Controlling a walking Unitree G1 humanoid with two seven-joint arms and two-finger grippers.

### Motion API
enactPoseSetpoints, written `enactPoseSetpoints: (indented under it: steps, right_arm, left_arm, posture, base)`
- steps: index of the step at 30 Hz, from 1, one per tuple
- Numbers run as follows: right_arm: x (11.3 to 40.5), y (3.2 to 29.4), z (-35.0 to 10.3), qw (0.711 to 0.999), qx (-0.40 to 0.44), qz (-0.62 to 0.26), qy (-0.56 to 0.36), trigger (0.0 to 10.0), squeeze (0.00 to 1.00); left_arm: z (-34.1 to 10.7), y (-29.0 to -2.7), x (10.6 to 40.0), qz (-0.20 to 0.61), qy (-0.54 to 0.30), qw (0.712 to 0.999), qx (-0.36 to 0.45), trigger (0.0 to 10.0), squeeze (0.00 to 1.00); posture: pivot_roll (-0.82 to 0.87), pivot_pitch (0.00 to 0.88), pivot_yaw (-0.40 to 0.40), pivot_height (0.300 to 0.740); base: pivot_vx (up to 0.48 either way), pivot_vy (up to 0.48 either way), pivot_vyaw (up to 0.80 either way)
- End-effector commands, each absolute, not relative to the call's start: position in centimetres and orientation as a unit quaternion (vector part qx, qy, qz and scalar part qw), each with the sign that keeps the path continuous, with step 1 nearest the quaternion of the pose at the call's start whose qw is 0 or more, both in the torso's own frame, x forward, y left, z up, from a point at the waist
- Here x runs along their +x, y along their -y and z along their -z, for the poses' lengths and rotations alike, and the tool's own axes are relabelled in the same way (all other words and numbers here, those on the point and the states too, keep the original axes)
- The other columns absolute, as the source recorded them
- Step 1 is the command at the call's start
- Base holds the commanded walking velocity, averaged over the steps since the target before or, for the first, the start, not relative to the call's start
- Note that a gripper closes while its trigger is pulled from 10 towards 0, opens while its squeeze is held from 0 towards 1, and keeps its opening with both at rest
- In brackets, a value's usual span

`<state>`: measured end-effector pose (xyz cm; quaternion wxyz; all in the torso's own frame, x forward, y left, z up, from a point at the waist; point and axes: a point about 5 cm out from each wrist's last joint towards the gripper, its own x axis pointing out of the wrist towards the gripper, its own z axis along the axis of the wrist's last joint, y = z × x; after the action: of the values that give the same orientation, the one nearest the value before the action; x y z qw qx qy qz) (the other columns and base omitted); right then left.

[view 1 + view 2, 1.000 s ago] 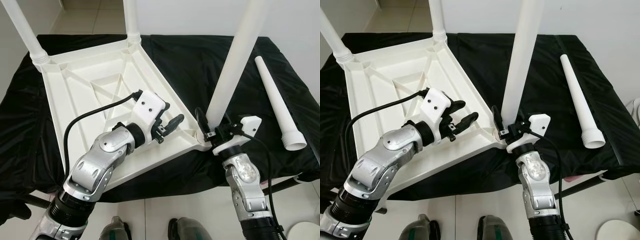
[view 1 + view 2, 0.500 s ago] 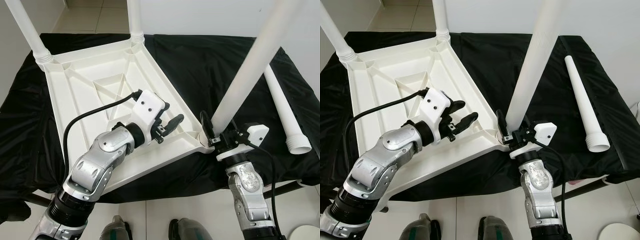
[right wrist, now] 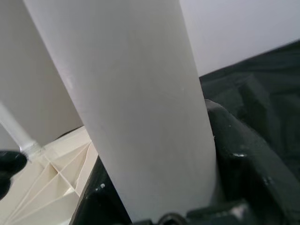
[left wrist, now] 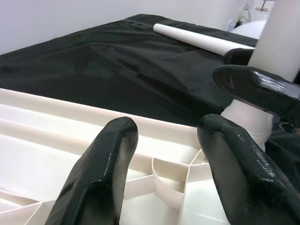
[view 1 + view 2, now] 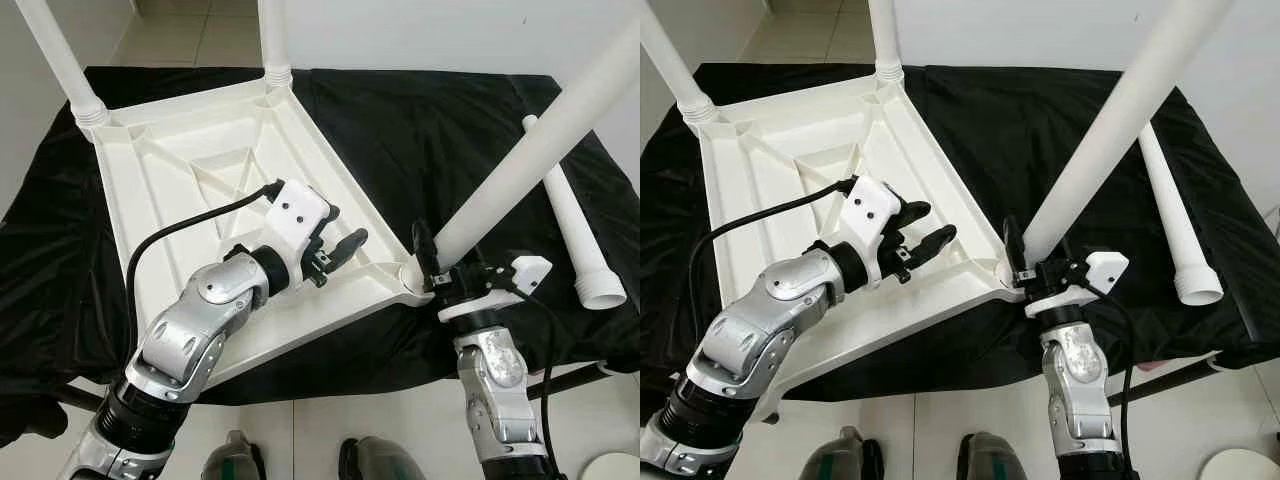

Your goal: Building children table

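White plastic children's table top (image 5: 200,190) lies upside down, ribbed underside up, at left-centre of frame on a black cloth (image 5: 400,130) covering the work surface. Two white tubular legs (image 5: 60,60) stand in its far corner sockets at upper left and upper centre. A third white leg (image 5: 530,165) sits with its base at the near right corner socket, leaning up toward the upper right; the right gripper (image 5: 432,280) is clamped around its lower end. Left gripper (image 5: 335,255) hovers over the near right ribs, fingers (image 4: 98,173) apart, holding nothing. A fourth loose white leg (image 5: 570,230) lies flat on the cloth at right.
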<state>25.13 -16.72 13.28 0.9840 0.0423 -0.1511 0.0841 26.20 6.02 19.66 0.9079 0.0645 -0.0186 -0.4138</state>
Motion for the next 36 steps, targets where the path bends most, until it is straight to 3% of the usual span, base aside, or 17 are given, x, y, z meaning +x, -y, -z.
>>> enactPoseSetpoints:
  steps: [1, 9, 23, 36]
  right_arm:
    - [24.5, 18.2, -9.1, 0.997, 0.052, -0.050, 0.036, 10.0, 0.00]
    - [25.5, 17.3, -9.8, 0.995, 0.045, -0.073, 0.049, 10.0, 0.00]
    - [26.1, 16.2, -10.8, 0.984, -0.078, -0.144, 0.071, 10.0, 0.00]
    - [26.5, 16.2, -11.6, 0.986, -0.050, -0.137, 0.083, 10.0, 0.00]
  left_arm:
    - [-20.2, -5.8, 26.0, 0.436, 0.027, 0.897, 0.070, 10.0, 0.00]
    - [-20.3, -5.8, 25.9, 0.437, 0.029, 0.896, 0.069, 10.0, 0.00]
    - [-20.3, -5.6, 25.8, 0.436, 0.030, 0.897, 0.068, 10.0, 0.00]
    - [-20.3, -5.6, 25.8, 0.436, 0.032, 0.897, 0.066, 10.0, 0.00]
  posture:
    - [-0.12, 0.080, 0.033, 0.740]
    - [-0.11, 0.071, 0.028, 0.740]
    - [-0.11, 0.062, 0.018, 0.740]
    - [-0.12, 0.060, 0.011, 0.740]
  base:
    - [0.000, 0.000, 0.00]
    - [0.000, 0.000, 0.00]
    - [0.000, 0.000, 0.00]
    - [0.000, 0.000, 0.00]
